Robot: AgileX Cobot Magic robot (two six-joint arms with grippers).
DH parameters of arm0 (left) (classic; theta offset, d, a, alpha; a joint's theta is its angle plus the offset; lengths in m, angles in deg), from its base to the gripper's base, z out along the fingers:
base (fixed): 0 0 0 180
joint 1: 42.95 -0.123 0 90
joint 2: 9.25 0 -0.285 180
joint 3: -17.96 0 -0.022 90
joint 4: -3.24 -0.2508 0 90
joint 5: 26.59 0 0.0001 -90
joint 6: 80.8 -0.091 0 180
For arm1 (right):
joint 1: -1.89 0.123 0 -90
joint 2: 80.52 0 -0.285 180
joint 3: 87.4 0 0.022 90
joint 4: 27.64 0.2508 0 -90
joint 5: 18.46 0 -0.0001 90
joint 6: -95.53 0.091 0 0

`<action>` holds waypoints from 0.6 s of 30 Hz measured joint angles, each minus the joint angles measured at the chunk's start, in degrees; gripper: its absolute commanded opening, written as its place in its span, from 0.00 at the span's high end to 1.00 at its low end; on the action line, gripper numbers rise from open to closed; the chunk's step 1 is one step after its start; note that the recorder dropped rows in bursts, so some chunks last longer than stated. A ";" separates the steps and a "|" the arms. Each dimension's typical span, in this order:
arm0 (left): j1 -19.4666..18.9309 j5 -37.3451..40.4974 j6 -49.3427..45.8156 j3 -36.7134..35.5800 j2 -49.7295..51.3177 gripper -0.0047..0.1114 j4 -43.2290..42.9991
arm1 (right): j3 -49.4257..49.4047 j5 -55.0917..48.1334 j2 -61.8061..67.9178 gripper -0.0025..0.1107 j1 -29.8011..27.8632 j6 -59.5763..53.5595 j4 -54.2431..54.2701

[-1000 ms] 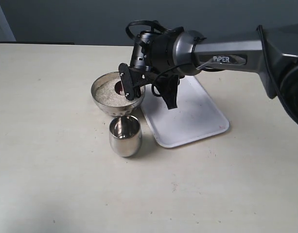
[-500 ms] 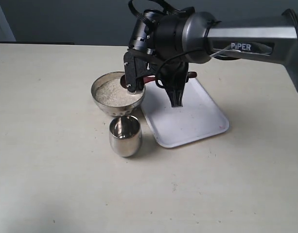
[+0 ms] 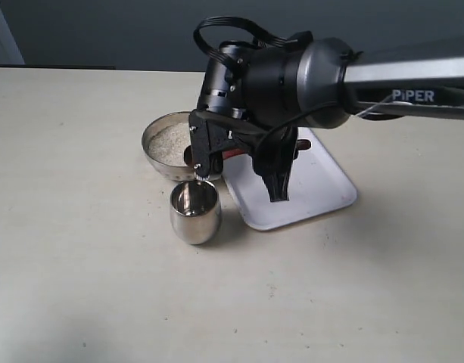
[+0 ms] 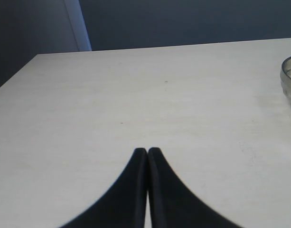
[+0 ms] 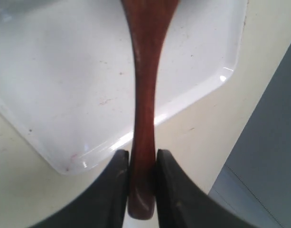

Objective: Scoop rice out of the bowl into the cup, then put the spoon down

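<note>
The shiny metal bowl holds a heap of off-white rice at the table's middle. The small steel cup stands just in front of it. My right gripper hangs over the white tray, right of the bowl and cup, shut on the slim handle of the reddish-brown wooden spoon. The right wrist view shows the spoon clamped near its handle end by the right gripper; its scoop is cut off there. My left gripper is shut and empty above bare table, with the bowl's rim at the picture's edge.
A white rectangular tray lies right of the bowl and cup, under the right arm; it also fills much of the right wrist view as the tray. The big dark arm reaches in from the right. The table is pale beige.
The right gripper has lifted the spoon out of the rice and moved it forward from over the bowl towards the cup. The bowl and cup have not moved.
</note>
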 measured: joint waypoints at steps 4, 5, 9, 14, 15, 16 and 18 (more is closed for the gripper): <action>0.00 0.00 0.00 0.00 0.00 0.96 0.00 | -2.84 0.00 -1.14 0.98 1.34 1.73 0.00; 0.00 0.00 0.00 0.00 0.00 0.96 0.00 | -3.67 0.00 -1.29 0.98 1.67 2.14 0.00; 0.00 0.00 0.00 0.00 0.00 0.96 0.00 | -6.60 2.49 -1.29 0.98 3.13 4.48 -0.55; 0.00 0.00 0.00 0.00 0.00 0.96 0.00 | -7.90 4.69 -1.29 0.98 4.59 10.42 -4.63; 0.00 0.00 0.00 0.00 0.00 0.96 0.00 | -7.90 4.95 -1.29 0.98 4.71 11.35 -5.57; 0.00 0.00 0.00 0.00 0.00 0.96 0.00 | -7.90 5.19 -1.29 0.98 4.81 11.89 -6.38; 0.00 0.00 0.00 0.00 0.00 0.96 0.00 | -7.90 5.23 -1.29 0.98 4.95 12.46 -7.45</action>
